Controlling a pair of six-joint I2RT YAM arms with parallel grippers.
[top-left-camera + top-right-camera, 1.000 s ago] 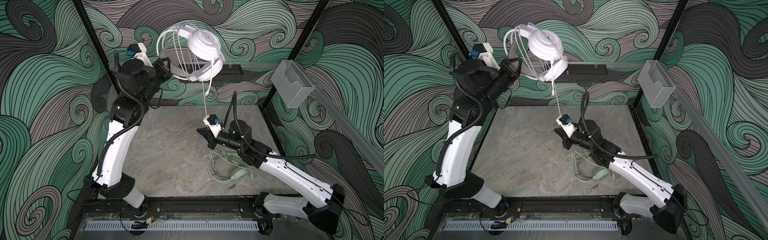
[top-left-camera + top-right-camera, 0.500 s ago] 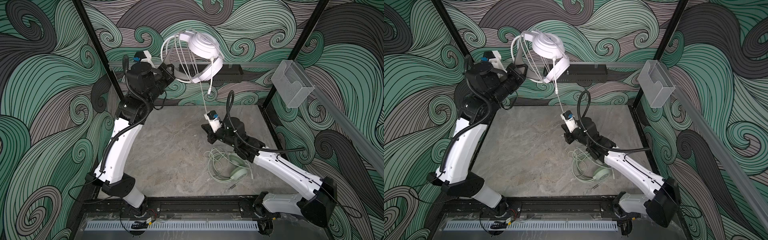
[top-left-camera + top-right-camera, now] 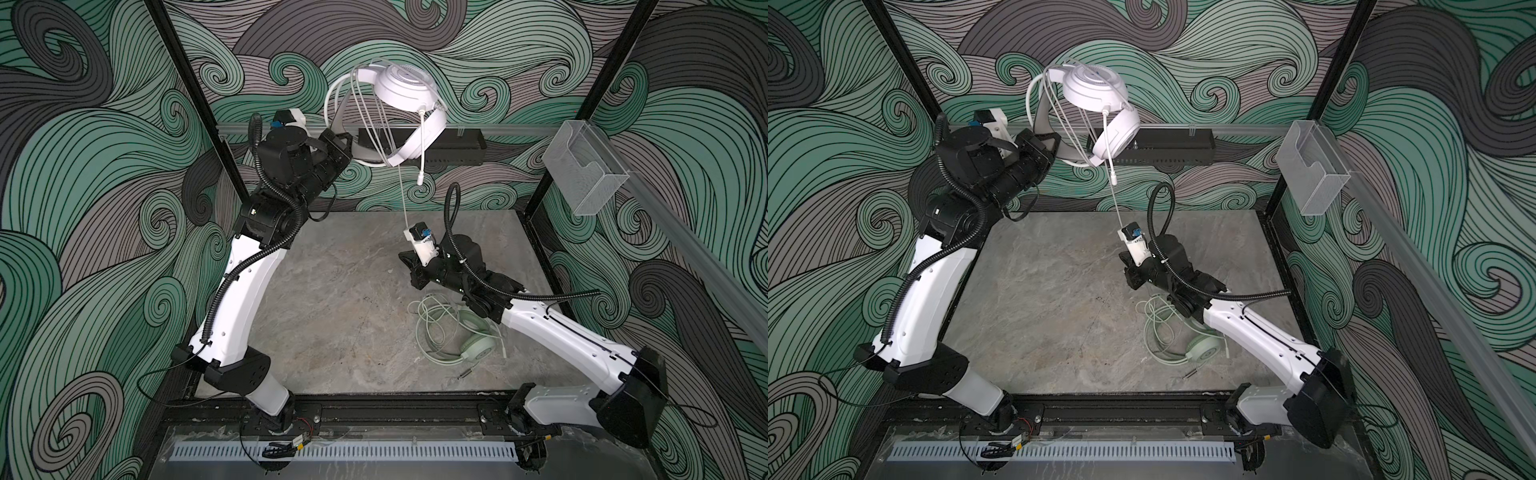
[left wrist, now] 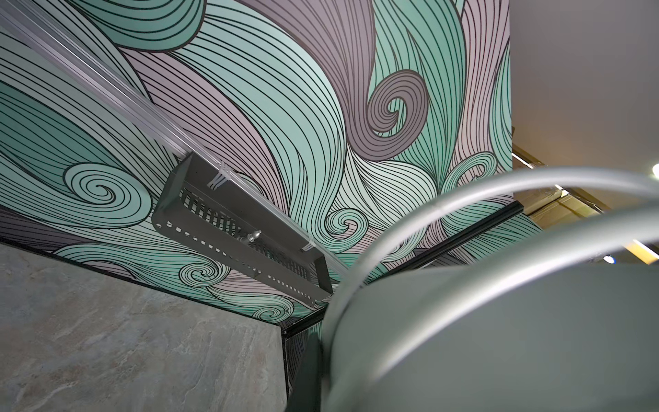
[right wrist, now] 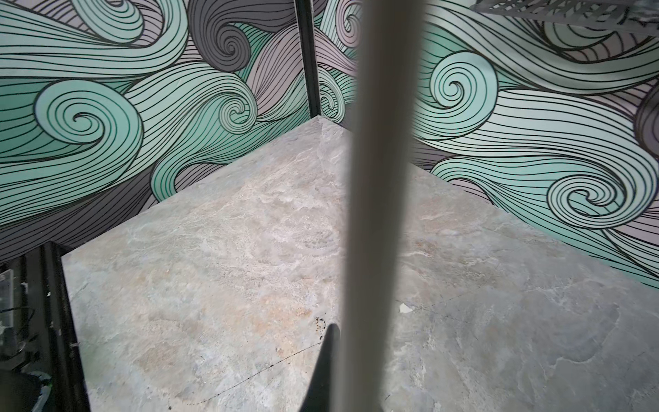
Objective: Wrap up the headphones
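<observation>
Holding the white headset (image 3: 405, 89) aloft, we clamp its headband (image 3: 327, 102) in our left pincer (image 3: 340, 145) — our right pincer (image 3: 406, 261), below it, is closed on its cable (image 3: 402, 195).

Both arms are mounted on the black rail (image 3: 374, 412). Nearest the rail, the left arm (image 3: 245, 291) and the right arm (image 3: 557, 332) wear glossy white shells dotted with small dark screw holes, joined by black housings. Ribbed black hoses (image 3: 232, 282) run alongside, away from the rail. Farthest from it, the left gripper (image 3: 343, 145) and the right gripper (image 3: 409, 262) are matte black, each beside a white camera mount (image 3: 422, 247) with a blue plug.
</observation>
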